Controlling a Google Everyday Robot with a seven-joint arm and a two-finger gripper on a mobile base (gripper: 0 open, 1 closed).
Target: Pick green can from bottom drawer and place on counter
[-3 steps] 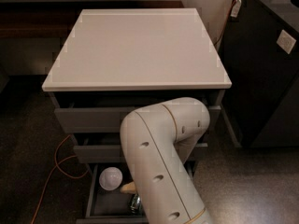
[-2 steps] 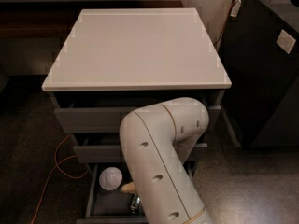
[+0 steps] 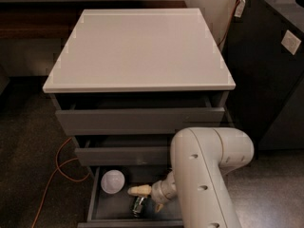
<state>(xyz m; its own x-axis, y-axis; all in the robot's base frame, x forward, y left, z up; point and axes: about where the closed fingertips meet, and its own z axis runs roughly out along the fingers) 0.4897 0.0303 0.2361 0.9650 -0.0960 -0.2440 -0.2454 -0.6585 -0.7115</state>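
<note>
Swung right and lower within the last second, the robot's white arm (image 3: 204, 175) now leaves more of the open bottom drawer (image 3: 93, 198) in view. The gripper (image 3: 157, 201) is reaching down into that drawer at its right-hand side, and it is spread fully open. Just left of it sits the green can (image 3: 138, 205), on the drawer floor near the front. It is not lifted, and no grasp can be confirmed. A small tan object (image 3: 139, 190) lies just behind the can, and a white bowl (image 3: 113, 181) rests in the back left corner. The counter (image 3: 137, 46), where the can must end up, lies well above.

The pick looks to be at the approach stage. The main risk is a glancing touch that knocks the smooth can over or rolls it out of reach, or a closure that catches the tan object along with it. Lifting out is tight too, because the middle drawer (image 3: 123, 156) stands part open overhead, and a steep rise could strike its front.
</note>
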